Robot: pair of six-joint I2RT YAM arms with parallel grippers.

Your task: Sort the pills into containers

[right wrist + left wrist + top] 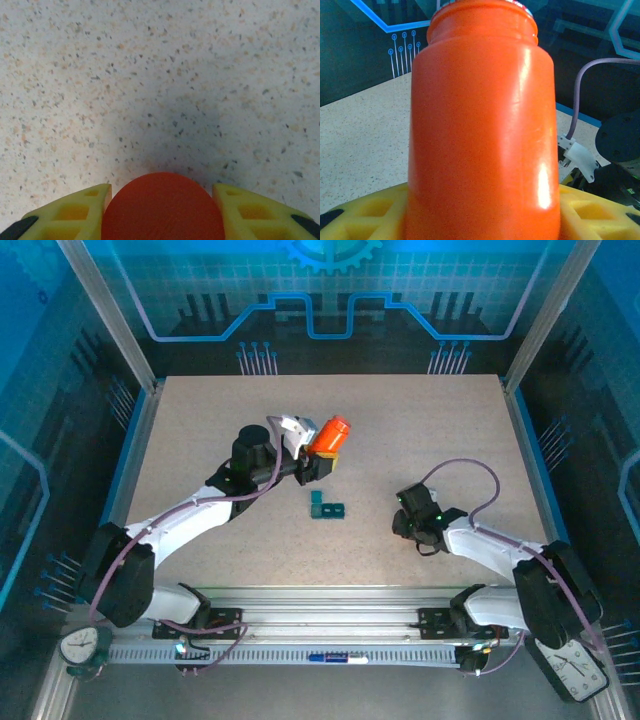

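My left pincer (320, 458) grips the orange bottle (480, 125) by its body, mouth tilted away from me. My right pincer (161, 200) is open around a red cap (162, 217), close above the table (200, 430). The box (327, 507) is a small dark-teal strip lying flat mid-table, between my arms, just nearer me than the bottle. A piece juts from its left end; whether that is a lid I cannot tell.

Pill box (327, 507) near mid-bench (200, 420). Bottle (331, 433) just behind it, tilted, raised off the bench, between the left claw (322, 454) fingers. Right claw (404, 524) right of box, well apart, low over bench; cap (162, 207) between its fingers.
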